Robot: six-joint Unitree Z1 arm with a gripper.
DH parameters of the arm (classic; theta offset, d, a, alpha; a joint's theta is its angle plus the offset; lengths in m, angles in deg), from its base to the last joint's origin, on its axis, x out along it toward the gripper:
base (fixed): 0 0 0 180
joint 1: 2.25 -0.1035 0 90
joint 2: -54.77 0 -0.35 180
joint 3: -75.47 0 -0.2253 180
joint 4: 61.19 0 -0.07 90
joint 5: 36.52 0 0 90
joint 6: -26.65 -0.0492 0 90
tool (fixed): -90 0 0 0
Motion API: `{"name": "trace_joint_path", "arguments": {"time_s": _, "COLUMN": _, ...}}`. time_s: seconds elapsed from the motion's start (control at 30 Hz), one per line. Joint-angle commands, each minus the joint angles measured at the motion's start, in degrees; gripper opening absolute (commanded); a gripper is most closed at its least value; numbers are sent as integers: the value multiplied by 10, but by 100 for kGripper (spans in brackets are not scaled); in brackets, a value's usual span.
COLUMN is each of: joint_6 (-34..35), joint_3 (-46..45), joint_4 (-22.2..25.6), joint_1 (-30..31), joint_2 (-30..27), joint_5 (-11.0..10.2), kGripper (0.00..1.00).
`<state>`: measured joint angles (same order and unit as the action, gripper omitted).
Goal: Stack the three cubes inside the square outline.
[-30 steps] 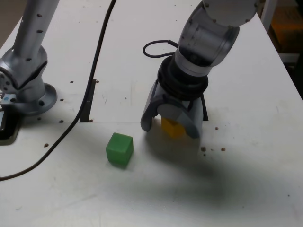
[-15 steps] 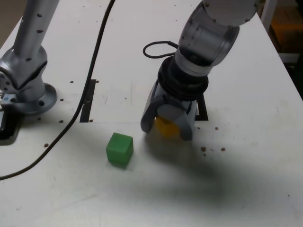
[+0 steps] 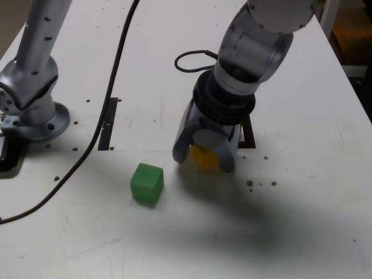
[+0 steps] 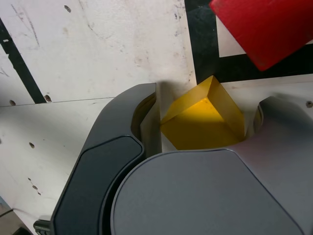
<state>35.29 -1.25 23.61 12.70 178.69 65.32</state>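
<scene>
In the exterior view my gripper (image 3: 203,160) points down at the table with its two fingers pressed on the sides of the yellow cube (image 3: 200,156), which rests on the white surface. The wrist view shows that cube (image 4: 215,105) wedged between the gripper (image 4: 203,133) fingers. The red cube (image 4: 264,29) sits inside the square outline (image 4: 203,54), just beyond the yellow one; in the exterior view the arm hides it and only a corner of the outline (image 3: 251,135) shows. The green cube (image 3: 146,183) lies apart, toward the exterior view's left of the gripper.
A second arm's metal base (image 3: 35,110) stands at the exterior view's left. A black cable (image 3: 110,99) runs across the table past a thin black strip (image 3: 107,125). The table's edge (image 3: 349,75) is at the exterior view's right.
The fingers have drawn in from wide apart until they press on the yellow cube. The cube has shifted slightly between them. The arm and the green cube have stayed put.
</scene>
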Motion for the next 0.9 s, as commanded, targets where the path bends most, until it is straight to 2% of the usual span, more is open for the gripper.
{"name": "trace_joint_path", "arguments": {"time_s": 0.0, "joint_6": 7, "joint_3": 0, "joint_4": 7, "joint_1": 4, "joint_2": -1, "joint_5": -3, "kGripper": 41}}
{"name": "trace_joint_path", "arguments": {"time_s": 0.33, "joint_6": 61, "joint_3": 23, "joint_4": 77, "joint_1": 36, "joint_2": -34, "joint_5": -6, "kGripper": 40}}
{"name": "trace_joint_path", "arguments": {"time_s": 0.47, "joint_6": 81, "joint_3": 75, "joint_4": 128, "joint_1": 49, "joint_2": -46, "joint_5": -18, "kGripper": 40}}
{"name": "trace_joint_path", "arguments": {"time_s": 0.63, "joint_6": 70, "joint_3": 145, "joint_4": 167, "joint_1": 36, "joint_2": -39, "joint_5": -31, "kGripper": 40}}
{"name": "trace_joint_path", "arguments": {"time_s": 0.87, "joint_6": 33, "joint_3": 176, "joint_4": 177, "joint_1": -6, "joint_2": -23, "joint_5": -31, "kGripper": 40}}
